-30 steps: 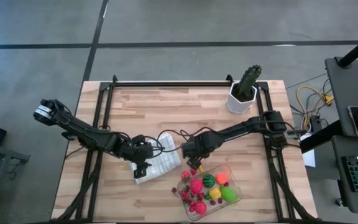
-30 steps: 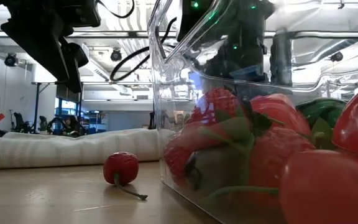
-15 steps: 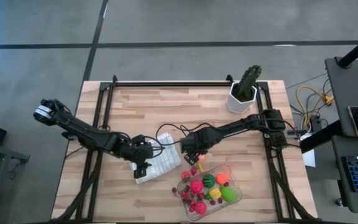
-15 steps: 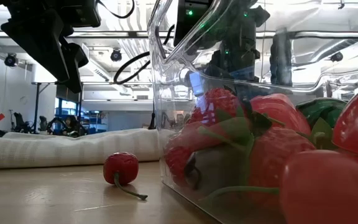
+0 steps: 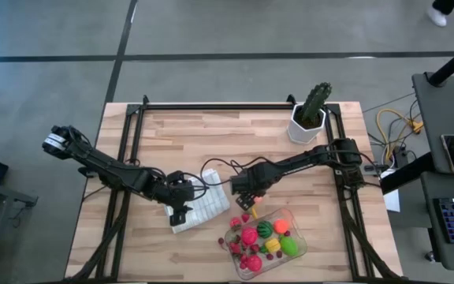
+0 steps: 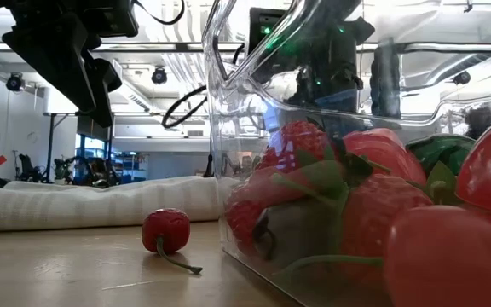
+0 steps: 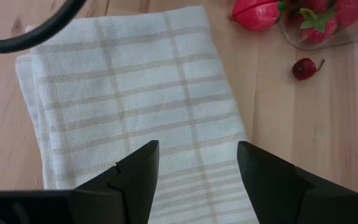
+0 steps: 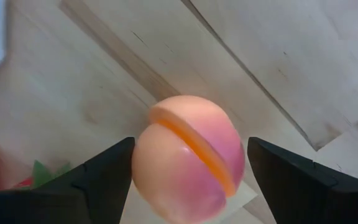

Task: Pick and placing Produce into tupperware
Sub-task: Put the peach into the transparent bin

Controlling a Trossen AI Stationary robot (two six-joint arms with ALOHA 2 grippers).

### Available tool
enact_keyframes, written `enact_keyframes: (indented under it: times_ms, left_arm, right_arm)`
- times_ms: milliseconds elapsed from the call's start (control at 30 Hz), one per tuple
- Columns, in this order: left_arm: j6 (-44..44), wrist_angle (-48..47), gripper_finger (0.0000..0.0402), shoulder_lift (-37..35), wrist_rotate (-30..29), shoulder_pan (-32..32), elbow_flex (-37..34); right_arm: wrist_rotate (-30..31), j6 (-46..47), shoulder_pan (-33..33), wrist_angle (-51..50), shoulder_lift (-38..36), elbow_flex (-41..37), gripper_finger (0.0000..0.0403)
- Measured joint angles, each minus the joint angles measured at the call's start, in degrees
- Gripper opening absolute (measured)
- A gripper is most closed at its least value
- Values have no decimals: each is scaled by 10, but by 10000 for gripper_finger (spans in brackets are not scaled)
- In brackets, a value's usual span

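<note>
while the right gripper (image 8: 190, 163) hangs over the bare wood just beside the tupperware (image 5: 265, 243), its two dark fingers (image 8: 98, 180) stand wide, one on each side of a round peach-pink toy fruit (image 8: 188, 158) with an orange seam. the fruit fills most of the gap between them, yet whether the pads press on it or merely flank it cannot be told; a thin strip of wood shows on at least one side.

from above, that gripper sits at the container's far corner, near the middle of the table (image 5: 211, 134). the clear container lies at the near edge, holding a heap of red, pink, green, yellow and orange produce (image 5: 260, 241). a strawberry (image 7: 257, 12) lies on the wood just outside its wall, and a small cherry (image 6: 166, 230) with a stem rests close by.

off to the left, the left gripper (image 7: 194, 165) hovers above the folded checked cloth (image 7: 129, 99), its jaws parted and nothing between them. the cloth lies flat beside the container, apart from it. a cactus in a white pot (image 5: 309, 114) stands at the far right corner.
</note>
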Motion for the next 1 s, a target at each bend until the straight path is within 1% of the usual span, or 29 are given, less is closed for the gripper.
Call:
enact_keyframes:
  times_ms: [167,367,600,767,900,1000]
  left_arm:
    - [1,0,202,0,-3,0,0]
    - [1,0,202,0,-13,0,0]
    - [1,0,202,0,-14,0,0]
    - [0,0,202,0,-14,0,0]
    - [1,1,202,0,-14,0,0]
    - [1,2,202,0,-14,0,0]
  right_arm:
    - [-2,0,0,0,0,-5,287]
    - [-3,-2,0,0,-3,1,258]
    - [-17,-17,0,-2,-16,1,225]
    - [-15,-11,-2,-6,-55,1,221]
    - [-16,16,-2,-22,-103,1,220]
    - [-44,38,13,-26,-150,1,220]
